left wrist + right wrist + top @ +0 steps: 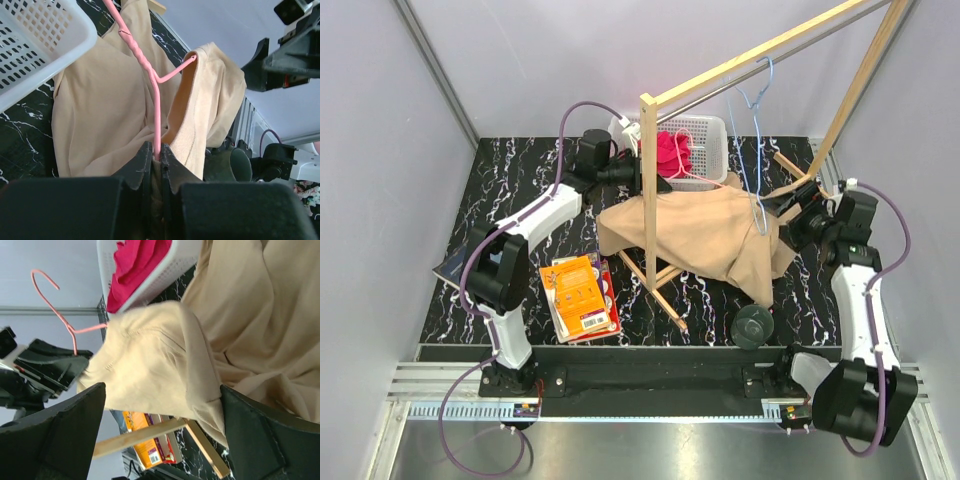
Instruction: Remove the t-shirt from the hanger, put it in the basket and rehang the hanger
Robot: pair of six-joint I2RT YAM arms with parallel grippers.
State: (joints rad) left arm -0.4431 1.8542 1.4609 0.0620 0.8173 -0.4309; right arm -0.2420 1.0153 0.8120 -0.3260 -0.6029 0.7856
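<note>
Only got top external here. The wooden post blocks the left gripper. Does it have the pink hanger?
Observer: Yes. The left wrist view shows the left gripper shut on the pink hanger wire.
Operator: Hanger bare yet?
Observer: No. One hanger arm ends under the edge of the t-shirt.
Operator: And the other arm, clamped on fabric?
Observer: No. The right gripper is open, with a fold of the t-shirt between its fingers.
</note>
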